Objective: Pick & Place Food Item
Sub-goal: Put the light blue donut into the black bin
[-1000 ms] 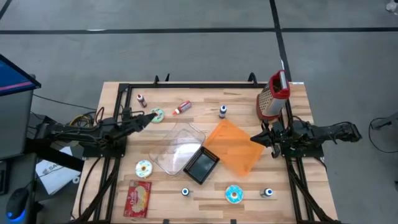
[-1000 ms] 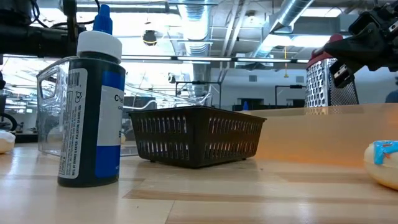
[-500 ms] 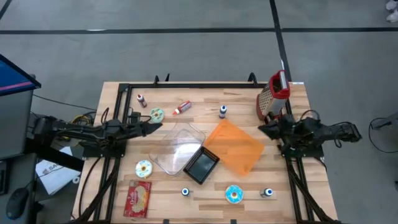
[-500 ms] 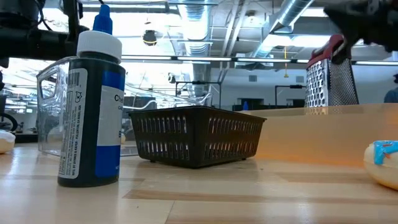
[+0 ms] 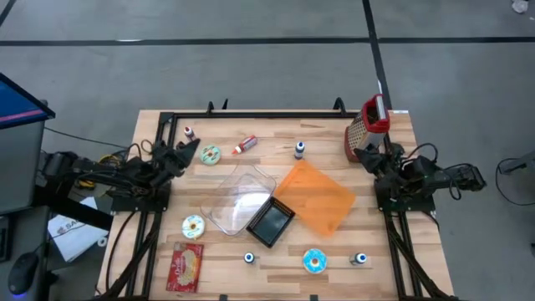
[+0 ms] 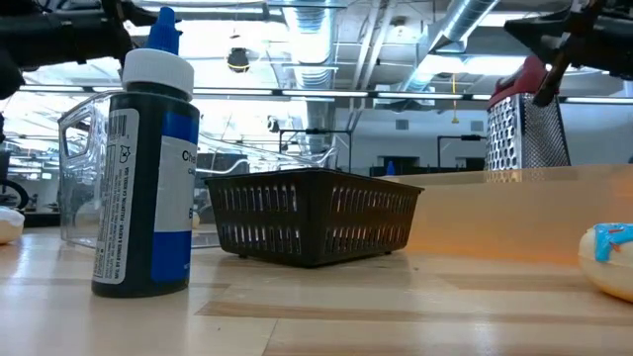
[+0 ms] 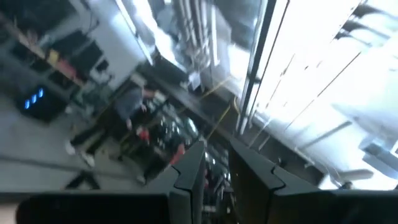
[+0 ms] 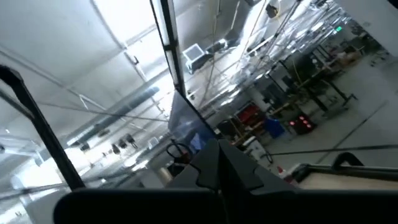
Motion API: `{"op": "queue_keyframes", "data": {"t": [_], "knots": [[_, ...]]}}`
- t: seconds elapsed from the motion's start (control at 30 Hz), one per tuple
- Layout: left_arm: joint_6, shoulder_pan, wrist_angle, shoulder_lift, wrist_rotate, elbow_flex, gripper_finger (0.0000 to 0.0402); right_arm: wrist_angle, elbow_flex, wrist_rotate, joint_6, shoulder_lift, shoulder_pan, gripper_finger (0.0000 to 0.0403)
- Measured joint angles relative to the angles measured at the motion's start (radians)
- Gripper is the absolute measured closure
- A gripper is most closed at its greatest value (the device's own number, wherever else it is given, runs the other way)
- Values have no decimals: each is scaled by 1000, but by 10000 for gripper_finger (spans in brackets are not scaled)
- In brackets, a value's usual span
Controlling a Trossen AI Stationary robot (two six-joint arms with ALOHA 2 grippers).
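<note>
Wooden table: clear tub, black basket, orange sheet.

Donut cut off by the low view's edge.

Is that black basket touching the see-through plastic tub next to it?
Cannot tell. In the high view the black basket sits right against the clear tub corner, no gap visible, but contact isn't plain.

Wood-plank table, clear glossy plastic tub, perforated metal grater
</note>
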Motion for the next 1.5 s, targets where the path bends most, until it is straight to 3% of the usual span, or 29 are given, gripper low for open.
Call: {"op": "queue_keyframes", "data": {"t": [0.17, 0.43, 0.6, 0.97, 1.1, 1.3, 1.5], "knots": [[27, 41, 61, 0, -29, 0, 334, 16, 0, -11, 13, 0, 2, 401], [28, 62, 100, 1, 13, 54, 334, 163, 0, 30, 101, 0, 0, 401], [84, 61, 52, 15, 97, 124, 334, 160, 0, 30, 183, 0, 0, 401], [280, 61, -117, 21, 87, 280, 334, 101, 0, 26, 265, 0, 25, 401], [263, 61, -311, 21, 62, 333, 334, 101, 0, 26, 278, 0, 49, 401], [121, 61, -858, 28, 59, 465, 334, 102, 0, 26, 278, 0, 66, 401], [17, 61, -1339, 29, -82, 592, 334, 119, 0, 26, 272, 0, 66, 401]]}}
